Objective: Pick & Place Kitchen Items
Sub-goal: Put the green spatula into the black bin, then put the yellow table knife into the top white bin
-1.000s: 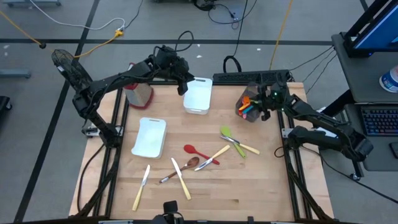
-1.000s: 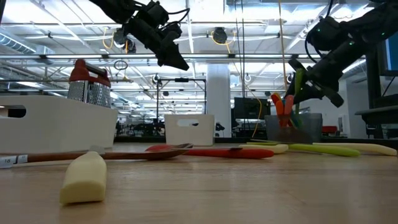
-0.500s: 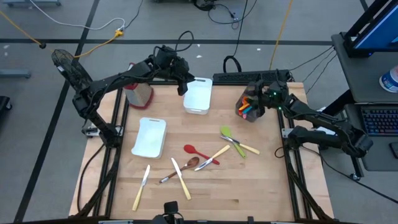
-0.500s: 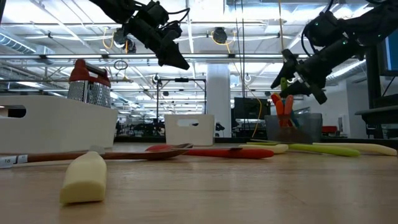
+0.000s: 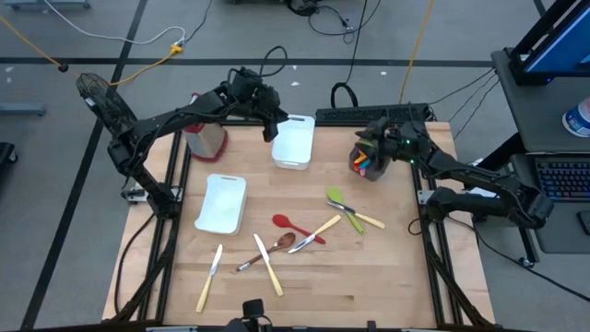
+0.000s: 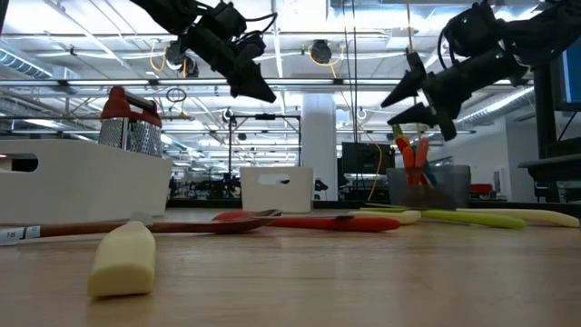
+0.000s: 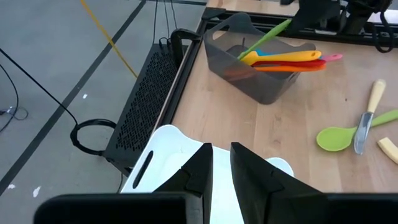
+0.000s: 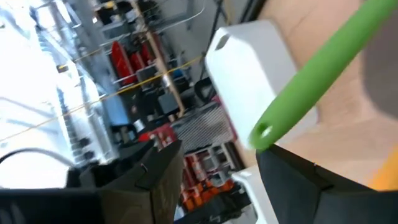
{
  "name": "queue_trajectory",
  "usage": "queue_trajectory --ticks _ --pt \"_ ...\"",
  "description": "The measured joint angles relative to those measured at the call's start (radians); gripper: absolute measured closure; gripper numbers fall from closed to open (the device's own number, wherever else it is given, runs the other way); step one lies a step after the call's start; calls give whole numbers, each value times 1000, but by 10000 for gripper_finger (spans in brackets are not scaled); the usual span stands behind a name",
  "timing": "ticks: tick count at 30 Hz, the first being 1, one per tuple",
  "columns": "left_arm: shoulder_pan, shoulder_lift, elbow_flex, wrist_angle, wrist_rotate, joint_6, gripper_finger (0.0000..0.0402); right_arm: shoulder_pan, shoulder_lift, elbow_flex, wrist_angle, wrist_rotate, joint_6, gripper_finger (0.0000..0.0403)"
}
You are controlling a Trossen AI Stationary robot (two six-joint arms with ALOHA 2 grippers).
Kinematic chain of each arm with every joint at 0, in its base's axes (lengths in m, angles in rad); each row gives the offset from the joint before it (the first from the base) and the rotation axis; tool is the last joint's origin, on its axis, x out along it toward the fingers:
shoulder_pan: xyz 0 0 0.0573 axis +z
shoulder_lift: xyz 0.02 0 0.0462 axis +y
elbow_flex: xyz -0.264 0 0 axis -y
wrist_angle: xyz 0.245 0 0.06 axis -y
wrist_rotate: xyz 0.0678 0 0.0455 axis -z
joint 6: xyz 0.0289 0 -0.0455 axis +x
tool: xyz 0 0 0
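My right gripper (image 6: 406, 98) is open above the grey bin (image 5: 369, 163) at the table's far right. A green utensil (image 7: 266, 37) leans in that bin on orange, red and pink utensils (image 7: 287, 60), its handle end (image 8: 264, 134) sticking up between my open fingers without touching them. My left gripper (image 5: 270, 127) is slightly open and empty above the white bin (image 5: 293, 145). On the table lie a red spoon (image 5: 289, 224), a wooden spoon (image 5: 269, 250), a green spoon (image 5: 342, 207) and cream knives (image 5: 209, 277).
A white tray (image 5: 221, 203) lies at the table's left. A metal grater with a red top (image 5: 205, 138) stands at the far left. A black vented box (image 7: 149, 102) lies past the table's far edge. Bare wood shows along the near right.
My right gripper has gone up and toward the table's left over the grey bin, tipped its fingers toward level, opened and let go of the green utensil. The utensil, hanging from the fingers before, now leans in the bin.
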Motion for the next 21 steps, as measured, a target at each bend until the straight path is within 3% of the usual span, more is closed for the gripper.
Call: queue_trajectory --ticks 9,15,21 --pt "-9 0 0 -76 1 -23 339 42 0 0 134 0 -8 204" --pt "-39 0 0 -106 17 -49 339 75 0 0 286 -11 -108 204" --pt "-80 -11 0 -121 61 -96 339 118 0 1 324 -139 -279 204"
